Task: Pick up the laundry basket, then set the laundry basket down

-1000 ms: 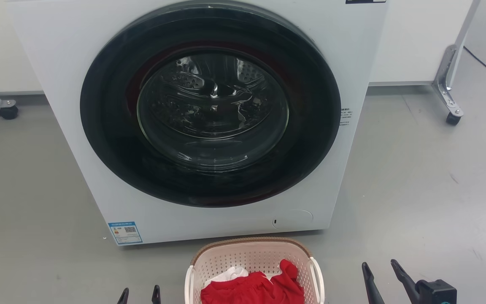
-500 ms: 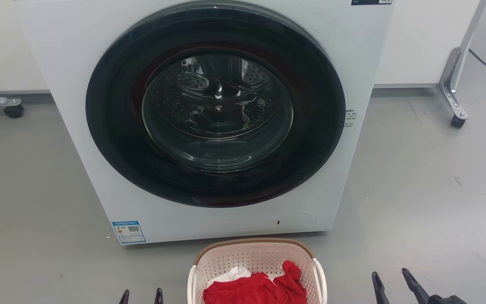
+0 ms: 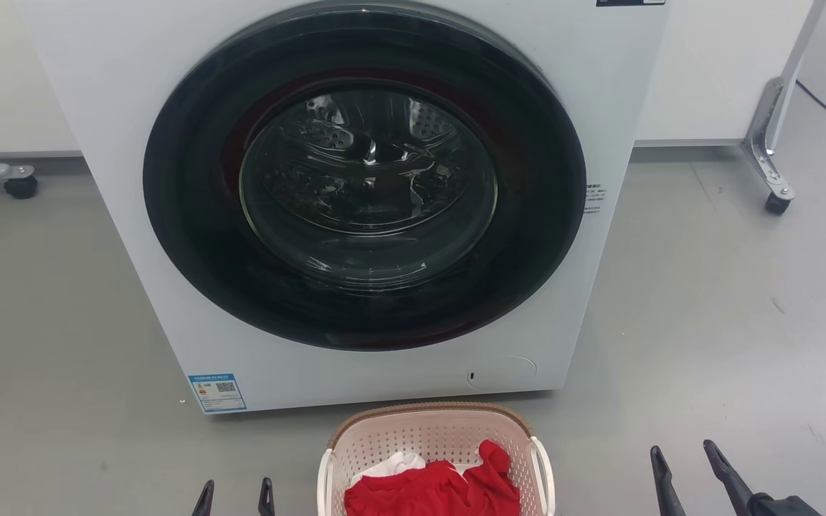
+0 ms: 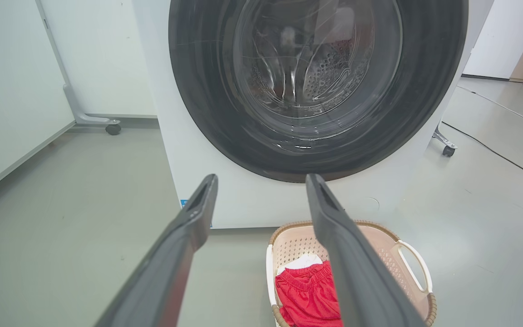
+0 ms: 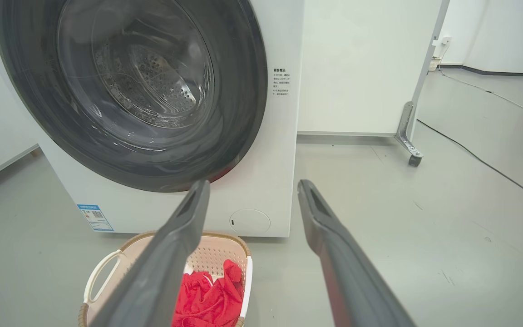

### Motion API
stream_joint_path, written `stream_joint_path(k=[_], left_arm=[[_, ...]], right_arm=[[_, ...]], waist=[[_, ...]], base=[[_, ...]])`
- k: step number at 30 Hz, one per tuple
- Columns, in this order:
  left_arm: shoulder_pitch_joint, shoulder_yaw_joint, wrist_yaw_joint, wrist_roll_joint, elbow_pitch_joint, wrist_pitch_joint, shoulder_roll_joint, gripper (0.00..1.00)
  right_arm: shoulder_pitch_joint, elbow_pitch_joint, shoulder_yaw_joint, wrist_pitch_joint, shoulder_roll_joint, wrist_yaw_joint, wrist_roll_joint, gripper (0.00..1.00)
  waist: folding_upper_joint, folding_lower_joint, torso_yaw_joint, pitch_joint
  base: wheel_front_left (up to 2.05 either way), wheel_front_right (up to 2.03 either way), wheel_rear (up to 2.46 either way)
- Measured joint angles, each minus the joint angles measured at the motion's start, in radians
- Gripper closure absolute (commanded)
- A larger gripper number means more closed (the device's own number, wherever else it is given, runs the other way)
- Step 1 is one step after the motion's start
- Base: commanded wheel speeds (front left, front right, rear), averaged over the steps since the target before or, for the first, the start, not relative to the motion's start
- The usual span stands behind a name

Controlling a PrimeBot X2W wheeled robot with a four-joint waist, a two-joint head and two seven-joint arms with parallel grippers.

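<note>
The laundry basket (image 3: 427, 437) stands before the washing machine (image 3: 363, 208), clothes (image 3: 434, 491) inside.

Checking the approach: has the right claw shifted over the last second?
Yes. In the head view the right claw has moved rightward, away from the laundry basket, whose place in the view barely changed, so the gap between them widened.

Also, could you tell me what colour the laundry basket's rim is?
Brown with a woven look, topping the cream-white laundry basket; it shows best in the left wrist view.
</note>
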Motion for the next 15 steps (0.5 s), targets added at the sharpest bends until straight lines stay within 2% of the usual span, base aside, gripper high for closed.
stream_joint_path(k=[15], left_arm=[[0.014,0.011,0.0,0.016,-0.027,0.0,-0.005,0.0]], right_arm=[[0.022,-0.026,-0.052,0.0,0.017,0.0,-0.04,0.0]], waist=[[0.0,0.0,-0.007,0.006]], base=[[0.0,0.0,0.0]])
